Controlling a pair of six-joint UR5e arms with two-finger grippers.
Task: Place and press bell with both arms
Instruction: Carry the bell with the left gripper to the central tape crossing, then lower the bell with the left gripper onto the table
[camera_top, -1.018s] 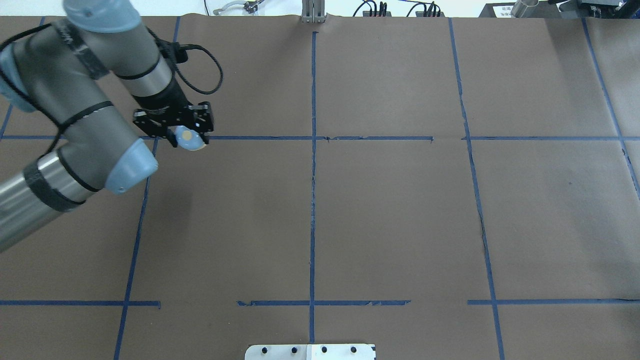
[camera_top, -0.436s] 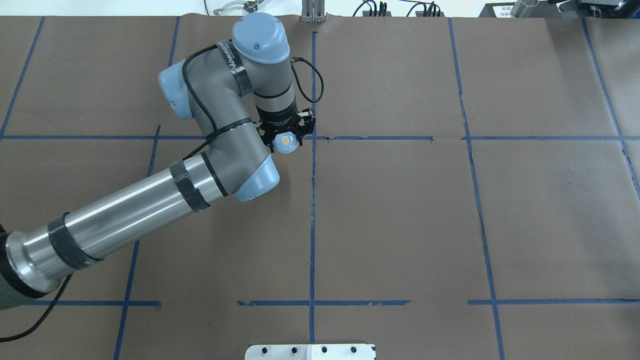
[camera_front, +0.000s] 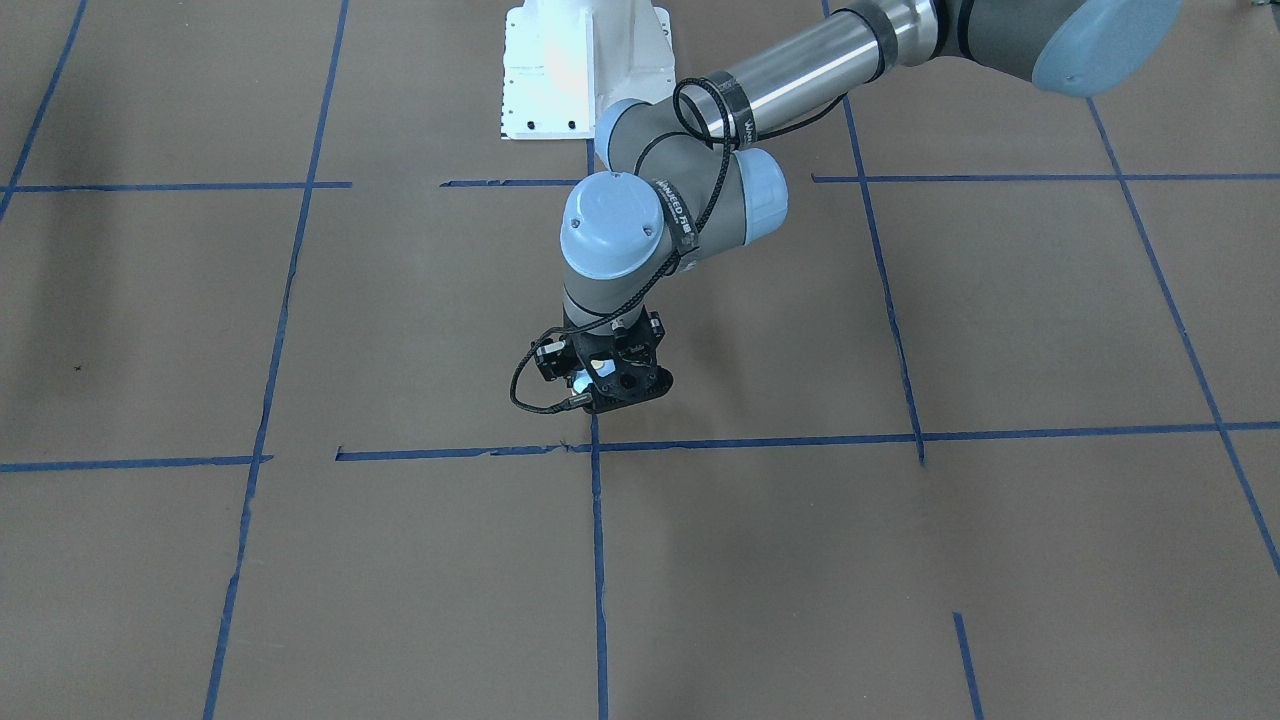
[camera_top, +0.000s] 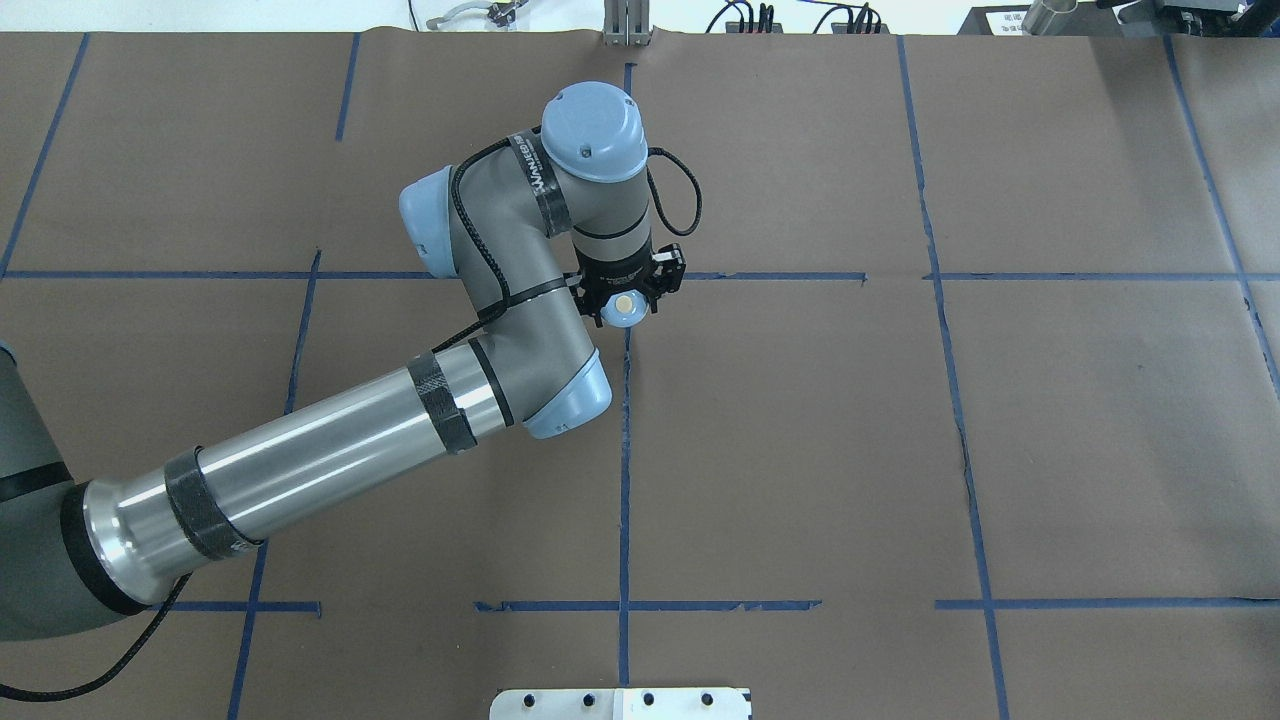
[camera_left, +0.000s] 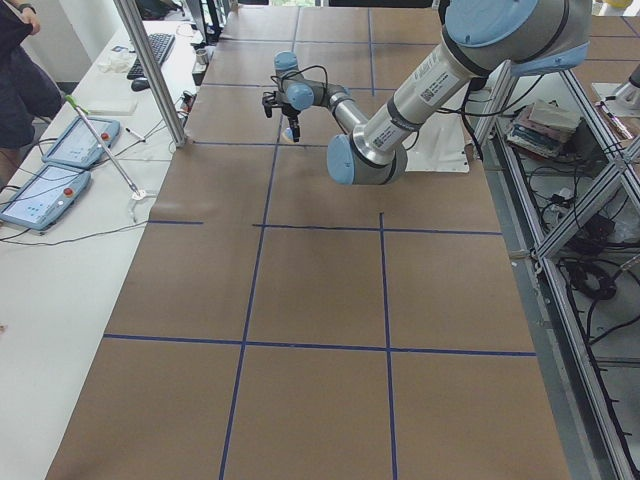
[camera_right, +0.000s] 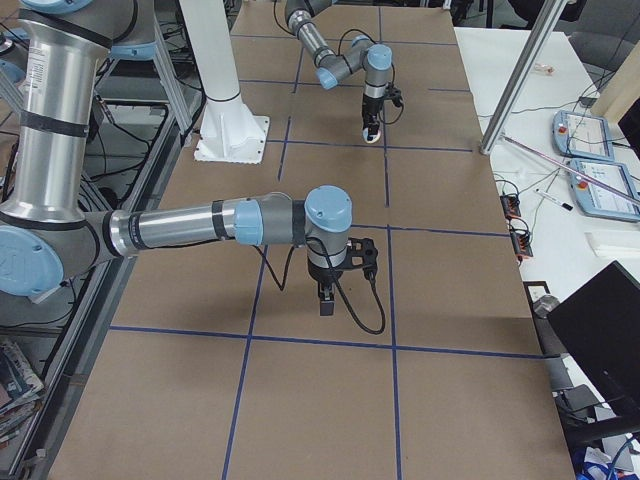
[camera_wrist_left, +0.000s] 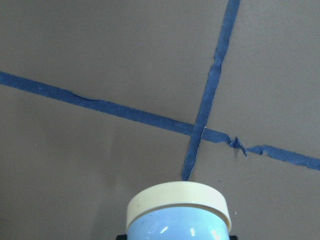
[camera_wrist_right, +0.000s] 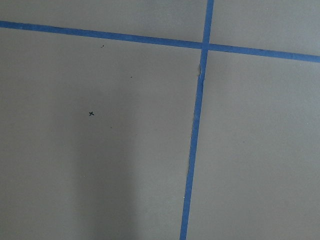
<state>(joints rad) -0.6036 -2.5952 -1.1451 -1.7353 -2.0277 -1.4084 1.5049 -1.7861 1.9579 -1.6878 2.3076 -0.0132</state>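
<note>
The bell (camera_top: 623, 305) has a light blue dome, a cream knob and a cream base rim. My left gripper (camera_top: 626, 297) is shut on it and holds it base down, just above the brown table, at the crossing of the blue tape lines (camera_wrist_left: 195, 132). The bell fills the bottom of the left wrist view (camera_wrist_left: 178, 215). In the front view the left gripper (camera_front: 607, 388) hides most of the bell. My right gripper (camera_right: 325, 300) shows only in the exterior right view, pointing down above the table; I cannot tell whether it is open or shut. It is far from the bell.
Blue tape divides the brown paper into squares. The white bolted pedestal (camera_front: 585, 60) stands at the robot's edge of the table. A metal post (camera_left: 150, 70) and tablets (camera_left: 50, 190) are on the operators' side. A small x mark (camera_wrist_right: 91, 113) lies below the right wrist.
My left arm has swung to the right with the bell in its gripper, from the left square to the central tape crossing.
</note>
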